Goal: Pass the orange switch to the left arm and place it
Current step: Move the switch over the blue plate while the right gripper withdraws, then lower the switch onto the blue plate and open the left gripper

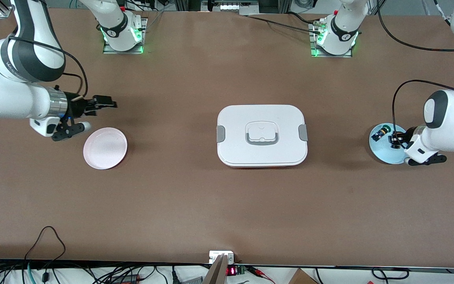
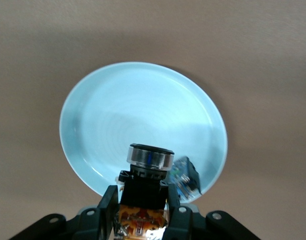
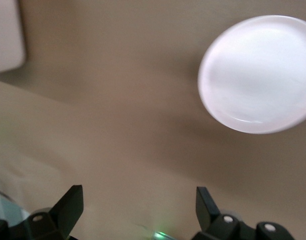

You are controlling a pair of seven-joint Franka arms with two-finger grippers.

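Fingers of your left end effector (image 2: 143, 212) are clamped on the orange switch (image 2: 143, 220), one black pad on each side of its orange body, with the black cylindrical end and its clear ring pointing away from the wrist. You can see this best in the left wrist view, where the switch sits squarely between the pads over the blue plate (image 2: 143, 107). Just beside the switch, on the same plate, lies a small blue-and-black part (image 2: 185, 175); whether the two touch you cannot tell. In the front view your left end effector (image 1: 393, 141) is low over the blue plate (image 1: 384, 154) at the left arm's end of the surface (image 1: 227, 205), and the part (image 1: 377, 135) shows there too.

Your right end effector (image 1: 106, 103) has its fingers spread apart and holds nothing; the right wrist view shows the two fingertips (image 3: 68, 205) wide apart with bare surface between them. It hangs over the surface at the right arm's end, just beside the pink plate (image 1: 105, 148), which lies nearer the front camera. The pink plate (image 3: 257, 75) carries nothing.

Between the two plates, well apart from both, the white box (image 1: 262, 135) lies flat in the middle of the surface, its lid on and its grey clips at both ends.
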